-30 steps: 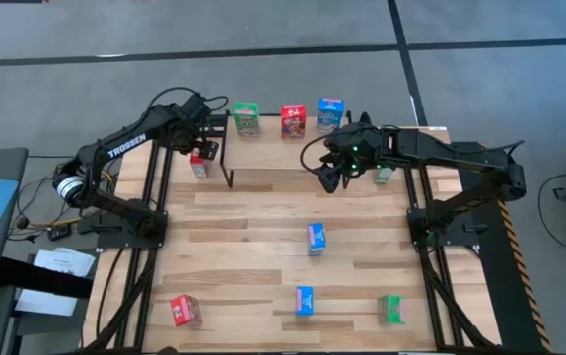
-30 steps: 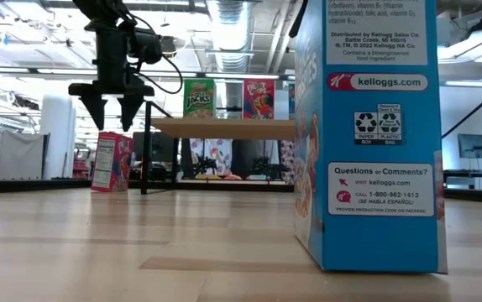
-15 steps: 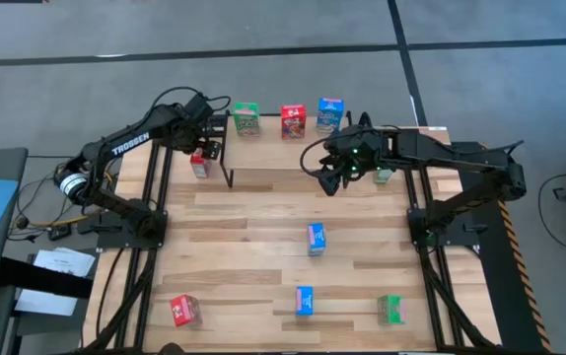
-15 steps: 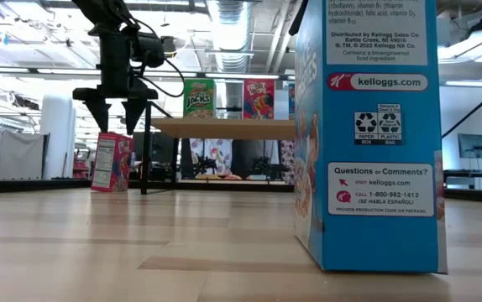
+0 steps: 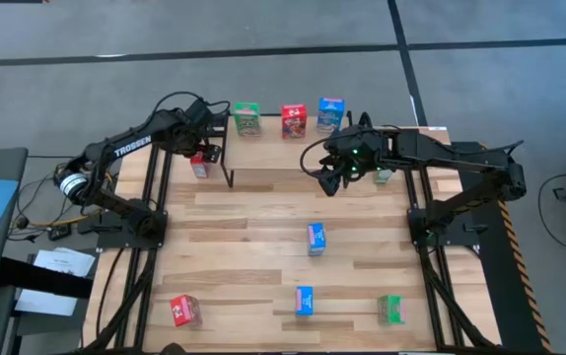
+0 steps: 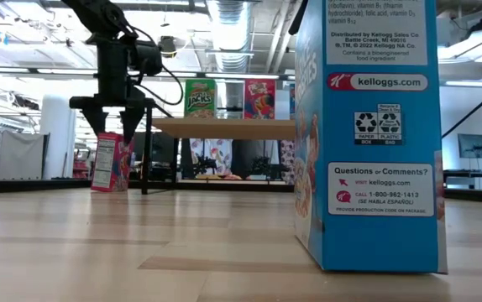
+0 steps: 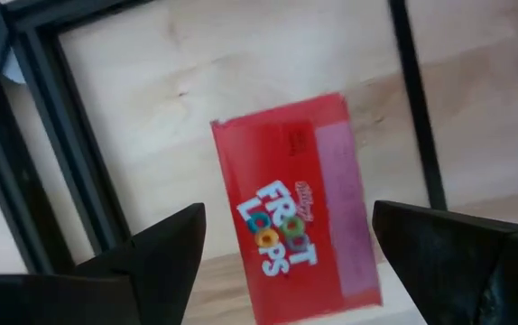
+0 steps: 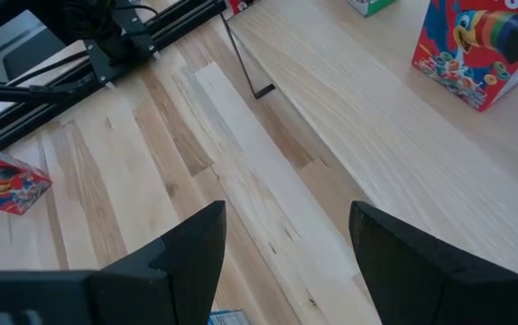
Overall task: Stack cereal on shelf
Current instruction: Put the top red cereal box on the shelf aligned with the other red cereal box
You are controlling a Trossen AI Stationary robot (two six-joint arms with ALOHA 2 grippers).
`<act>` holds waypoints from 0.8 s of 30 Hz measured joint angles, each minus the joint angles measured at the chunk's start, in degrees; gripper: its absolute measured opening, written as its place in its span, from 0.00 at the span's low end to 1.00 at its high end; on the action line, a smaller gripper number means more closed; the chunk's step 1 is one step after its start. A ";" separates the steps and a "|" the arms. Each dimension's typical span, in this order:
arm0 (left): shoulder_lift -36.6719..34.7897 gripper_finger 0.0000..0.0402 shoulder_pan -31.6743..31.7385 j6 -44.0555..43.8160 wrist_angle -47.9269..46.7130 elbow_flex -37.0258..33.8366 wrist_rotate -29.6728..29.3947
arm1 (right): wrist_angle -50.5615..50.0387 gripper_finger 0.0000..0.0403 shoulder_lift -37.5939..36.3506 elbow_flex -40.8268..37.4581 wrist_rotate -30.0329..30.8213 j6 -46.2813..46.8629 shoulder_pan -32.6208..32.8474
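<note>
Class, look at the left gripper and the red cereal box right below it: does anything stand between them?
Nothing visible does. The left gripper hangs open directly over the red cereal box, which stands on the table beside the shelf.

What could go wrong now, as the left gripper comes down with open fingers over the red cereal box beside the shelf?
1. The left gripper is just above the red box, which stands upright next to the shelf leg. An off-centre finger could land on its top and tip it over.
2. The leg is close by, so the outer finger may strike it.
3. Three boxes already stand on the shelf; lifting the red box carelessly could knock the green one.
</note>
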 joint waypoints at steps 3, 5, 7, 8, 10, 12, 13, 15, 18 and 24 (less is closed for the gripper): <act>0.00 0.76 0.20 -0.13 1.45 -0.82 0.17 | 0.12 0.65 0.00 0.00 0.00 0.01 0.00; 0.00 0.76 0.20 -0.13 1.69 -0.89 -0.37 | 0.12 0.65 0.00 0.00 0.00 0.02 0.00; 0.00 0.76 0.20 -0.13 1.70 -0.93 -0.79 | 0.14 0.65 0.00 0.00 0.00 0.04 0.00; 0.00 0.76 0.20 -0.01 1.71 -0.93 -0.79 | 0.14 0.65 0.00 0.00 0.00 0.06 0.00; 0.00 0.76 0.20 0.45 1.67 -0.93 -0.79 | 0.13 0.65 0.00 0.00 0.00 0.07 -0.01; 0.00 0.76 0.20 0.46 1.49 -0.93 -0.81 | 0.14 0.65 0.00 0.00 0.00 0.09 0.00; 0.00 0.76 0.20 0.46 1.34 -0.93 -0.81 | 0.12 0.65 0.00 0.00 0.00 0.09 0.00; 0.00 0.76 0.20 0.48 1.28 -0.93 -0.83 | 0.14 0.65 0.00 0.00 0.01 0.09 0.00; 0.00 0.73 0.20 0.49 1.20 -0.93 -0.86 | 0.14 0.65 0.00 0.00 0.00 0.09 0.00; 0.00 0.57 0.20 3.35 1.33 -0.93 0.57 | 0.14 0.65 0.00 0.00 0.02 0.09 -0.02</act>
